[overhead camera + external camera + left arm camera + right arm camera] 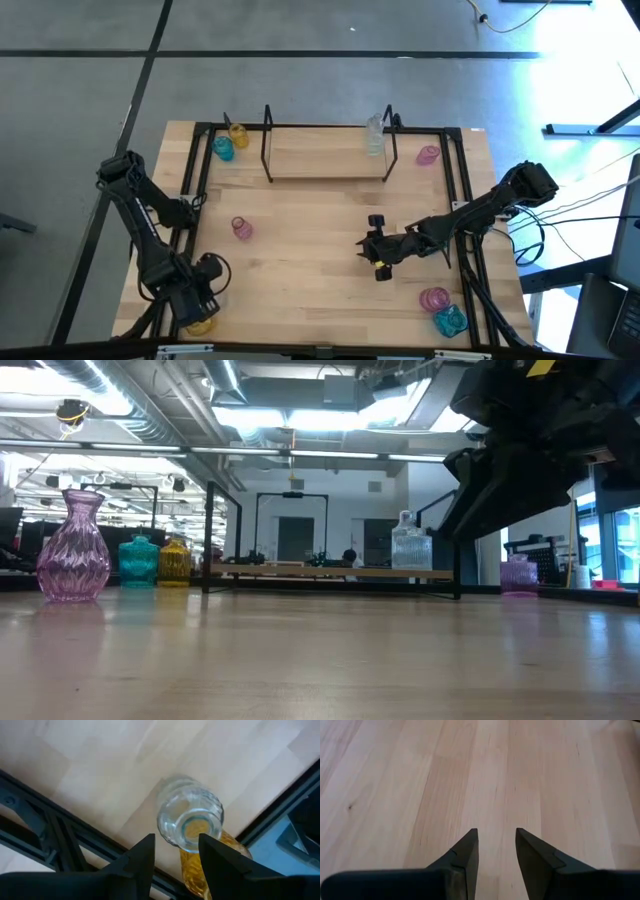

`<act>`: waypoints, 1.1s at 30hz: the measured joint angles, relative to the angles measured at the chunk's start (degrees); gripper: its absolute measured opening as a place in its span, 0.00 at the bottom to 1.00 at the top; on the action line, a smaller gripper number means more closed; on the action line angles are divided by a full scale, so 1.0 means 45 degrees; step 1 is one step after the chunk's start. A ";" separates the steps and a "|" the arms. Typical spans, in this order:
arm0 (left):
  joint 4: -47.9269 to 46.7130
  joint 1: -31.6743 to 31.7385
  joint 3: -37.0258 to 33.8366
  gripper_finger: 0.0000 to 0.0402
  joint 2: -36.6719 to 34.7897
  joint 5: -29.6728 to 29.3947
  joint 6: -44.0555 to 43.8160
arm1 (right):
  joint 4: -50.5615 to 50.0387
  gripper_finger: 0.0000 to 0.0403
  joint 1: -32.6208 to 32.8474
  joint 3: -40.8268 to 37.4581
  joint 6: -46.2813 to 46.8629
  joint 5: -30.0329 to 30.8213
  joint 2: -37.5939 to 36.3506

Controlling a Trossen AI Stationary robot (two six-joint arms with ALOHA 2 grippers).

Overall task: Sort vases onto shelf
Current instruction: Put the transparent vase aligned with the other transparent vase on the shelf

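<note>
Bare tabletop [310, 260] lies open between pink vase [242, 229] and right hand [378, 252].

Grey concrete floor [300, 30] w/ dark seams around the wood bench [320, 300], ceiling strip lights [330, 418], ducts, glass partitions behind.

Straight down over the whole table [330, 290], shelf [328, 160] toward the far edge. Level at tabletop height, facing that shelf [330, 572] and the room behind it. Close above bare wood near the shelf's front; close above a clear vase [190, 817].
</note>
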 joint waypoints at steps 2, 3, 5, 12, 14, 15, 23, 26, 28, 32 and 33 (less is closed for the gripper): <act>-0.0012 0.0000 0.0000 0.36 0.0068 -0.0174 0.0154 | -0.0068 0.29 0.0000 0.0000 0.0000 0.0000 0.0000; -0.0010 0.0000 0.0000 0.36 0.0132 -0.0226 0.0246 | -0.0083 0.29 0.0000 -0.0005 0.0000 0.0001 0.0000; -0.0043 0.0000 0.0000 0.36 0.0268 -0.0118 0.0281 | -0.0079 0.29 0.0000 -0.0005 0.0000 0.0001 0.0000; -0.0187 -0.0083 0.0000 0.36 0.0507 0.0102 0.0294 | -0.0074 0.29 0.0000 -0.0005 0.0000 0.0000 0.0000; -0.0191 -0.0092 0.0000 0.36 0.0559 0.0075 0.0303 | -0.0074 0.29 0.0000 -0.0005 0.0000 0.0000 0.0000; -0.0191 -0.0089 0.0000 0.36 0.0597 0.0105 0.0372 | -0.0074 0.29 0.0000 -0.0005 0.0000 0.0000 0.0000; -0.0188 -0.0083 0.0000 0.36 0.0851 -0.0291 0.0819 | -0.0079 0.29 0.0000 -0.0005 0.0000 0.0004 0.0000; -0.0191 -0.0083 0.0000 0.36 0.0851 -0.0170 0.0886 | -0.0074 0.29 0.0000 -0.0005 0.0000 0.0000 0.0000; -0.0191 -0.0083 0.0000 0.36 0.0851 -0.0175 0.0897 | -0.0074 0.29 0.0000 -0.0005 -0.0001 0.0000 0.0000; -0.0187 -0.0083 -0.0004 0.36 0.0851 -0.0241 0.0914 | -0.0075 0.29 0.0000 -0.0005 0.0000 0.0000 0.0000; -0.0112 -0.0083 -0.0056 0.36 0.0851 -0.0237 0.0914 | -0.0074 0.29 0.0000 -0.0005 0.0000 0.0000 0.0000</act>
